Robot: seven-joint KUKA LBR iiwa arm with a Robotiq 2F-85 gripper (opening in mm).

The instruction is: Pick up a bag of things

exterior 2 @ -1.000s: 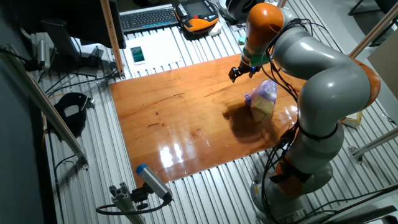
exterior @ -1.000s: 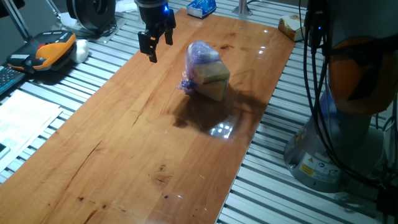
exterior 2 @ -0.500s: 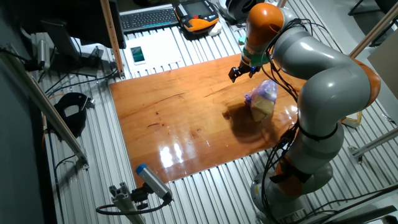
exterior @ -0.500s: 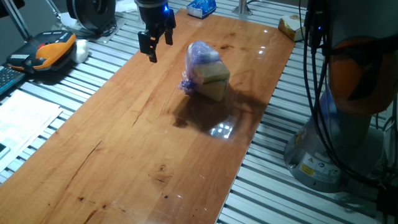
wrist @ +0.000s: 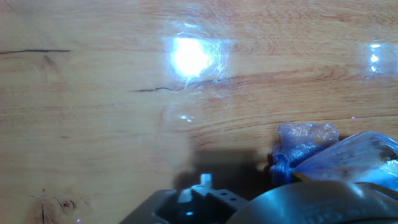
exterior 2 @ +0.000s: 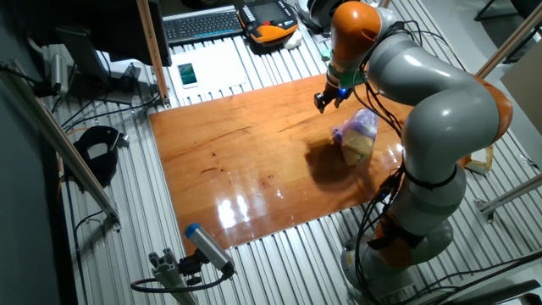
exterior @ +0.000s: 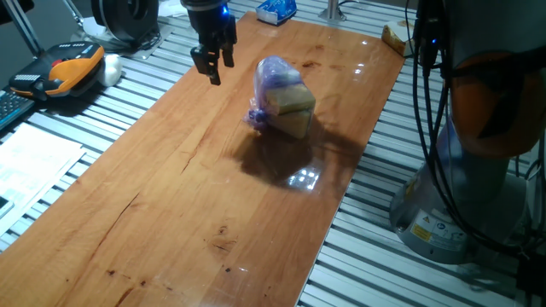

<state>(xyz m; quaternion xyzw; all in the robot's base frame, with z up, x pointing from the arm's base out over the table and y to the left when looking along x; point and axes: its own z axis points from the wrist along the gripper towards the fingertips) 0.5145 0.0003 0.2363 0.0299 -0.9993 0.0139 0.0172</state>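
Note:
The bag of things is a crinkly lilac plastic bag around a tan block, and it rests on the wooden table toward its far half. It shows in the other fixed view and at the hand view's lower right. My gripper hangs over the table to the left of the bag, clear of it and a hand's width away. Its fingers point down, stand apart and hold nothing. From the other side my gripper is up-left of the bag.
A blue-and-white packet and a bare tan lump lie at the table's far end. An orange pendant sits off the left edge on the slatted bench. The arm's base stands by the right edge.
The gripper has closed partway; its fingers now look narrower from the side. The bag has not moved.

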